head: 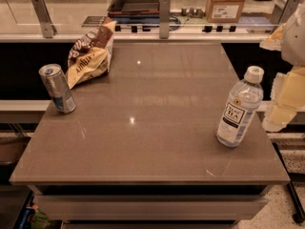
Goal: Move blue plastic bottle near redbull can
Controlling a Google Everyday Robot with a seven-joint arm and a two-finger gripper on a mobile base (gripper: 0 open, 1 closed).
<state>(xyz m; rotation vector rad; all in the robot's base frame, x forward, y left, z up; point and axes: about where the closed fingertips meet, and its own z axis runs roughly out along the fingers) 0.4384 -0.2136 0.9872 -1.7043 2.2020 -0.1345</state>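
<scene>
The blue plastic bottle [238,108] stands upright near the right edge of the brown table [152,128]; it has a white cap and a white-and-dark label. The redbull can [57,88], silver and blue, stands slightly tilted at the table's left edge. My gripper [274,82] hangs at the right edge of the view, just right of the bottle and apart from it. Its cream fingers [286,99] are spread, open and empty.
A brown and yellow snack bag [90,54] lies at the back left, just behind the can. Behind the table runs a counter rail with metal posts [164,15], a dark tray [136,1] and a cardboard box [226,4].
</scene>
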